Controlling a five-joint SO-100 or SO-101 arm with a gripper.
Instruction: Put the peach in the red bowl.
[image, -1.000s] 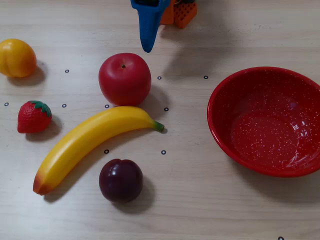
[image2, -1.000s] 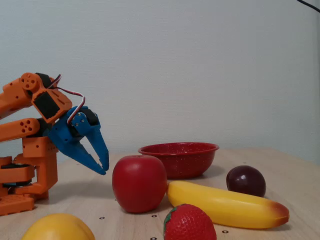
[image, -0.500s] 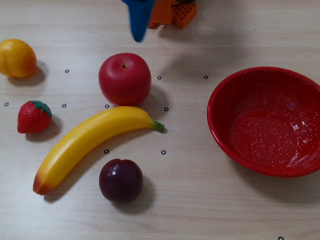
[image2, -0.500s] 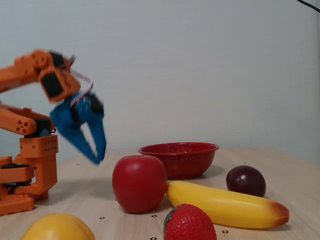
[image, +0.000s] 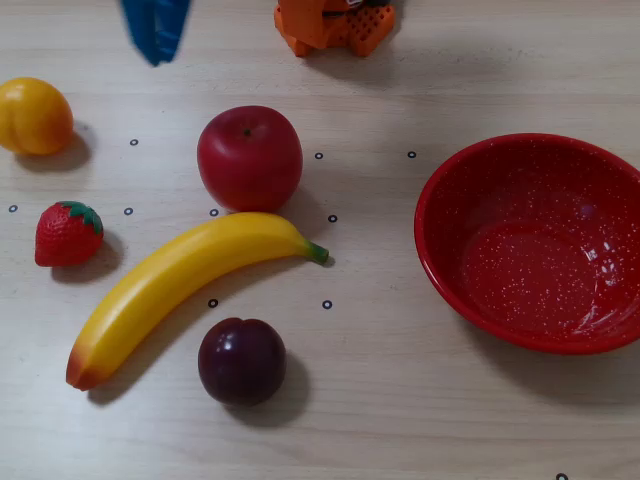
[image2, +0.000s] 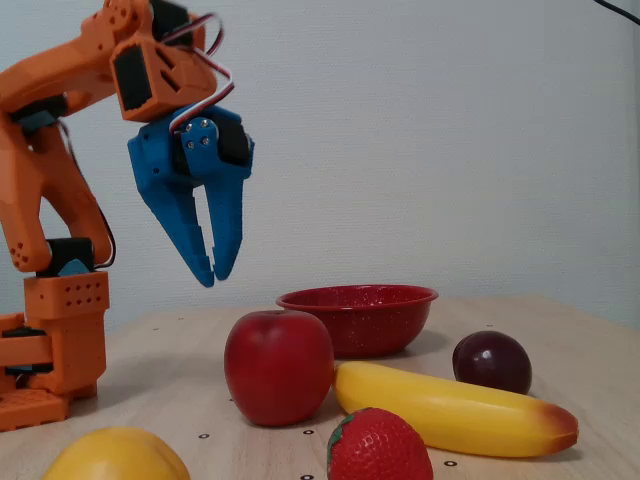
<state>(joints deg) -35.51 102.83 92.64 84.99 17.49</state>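
The yellow-orange peach lies at the far left of the overhead view and shows only partly at the bottom left of the fixed view as the peach. The speckled red bowl rests at the right, and in the fixed view the bowl sits behind the apple. My blue gripper hangs high above the table, pointing down, fingers close together and holding nothing. In the overhead view the gripper pokes in from the top edge, up and to the right of the peach.
A red apple, a yellow banana, a dark plum and a strawberry lie between peach and bowl. The arm's orange base stands at the top edge of the overhead view.
The gripper has risen well above the table and swung left in the overhead view, from beside the apple toward the peach's side. No fruit has moved.
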